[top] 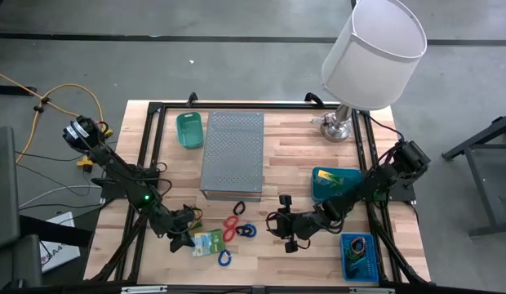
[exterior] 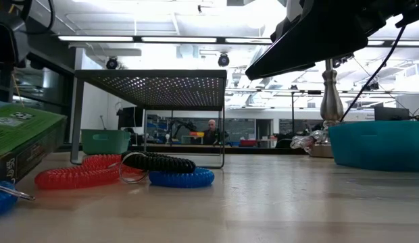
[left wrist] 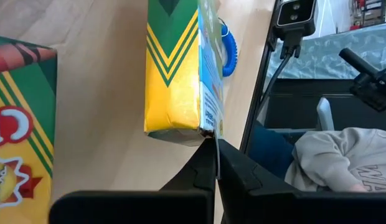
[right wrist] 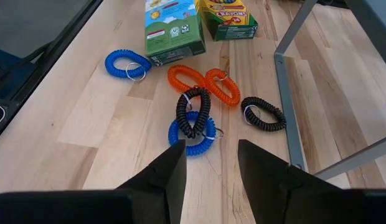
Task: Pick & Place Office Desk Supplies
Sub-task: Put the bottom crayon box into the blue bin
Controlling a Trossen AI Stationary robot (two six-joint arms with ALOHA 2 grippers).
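High view: both arms were seen reaching toward the front-middle of the counter (top: 294, 163), where the loose supplies were bunched just in front of the grey perforated stand (top: 233, 153).

Left hand (top: 181, 237) was at the front edge, left of centre, fully closed. In the left wrist view the fingertips (left wrist: 208, 167) were pinched together right at the lower edge of a crayon box (left wrist: 180, 68); a thin flap of the box appeared caught between them, but an actual grip could not be confirmed. A second crayon box (left wrist: 22, 124) lay beside it. A narrow closed pinch suits a thin cardboard edge, judged.

Right hand (top: 287, 233) was held right of the coil cluster, fingers partly spread, nothing between them. The right wrist view showed it aimed at the black coil (right wrist: 193, 111) lying across a blue coil (right wrist: 192, 138), with two orange-red coils (right wrist: 205, 82), another black coil (right wrist: 263, 114) by the stand leg and a lone blue coil (right wrist: 127, 64) close by. The spread looked matched to a coil's width, judged as a pre-grasp.

Blue tray (top: 359, 257) at the front right corner already held items; the teal bin (top: 333, 184) and green bin (top: 189, 131) were likely the other drop targets. Lamp (top: 371, 49) stood at the back right corner, clear of the work.
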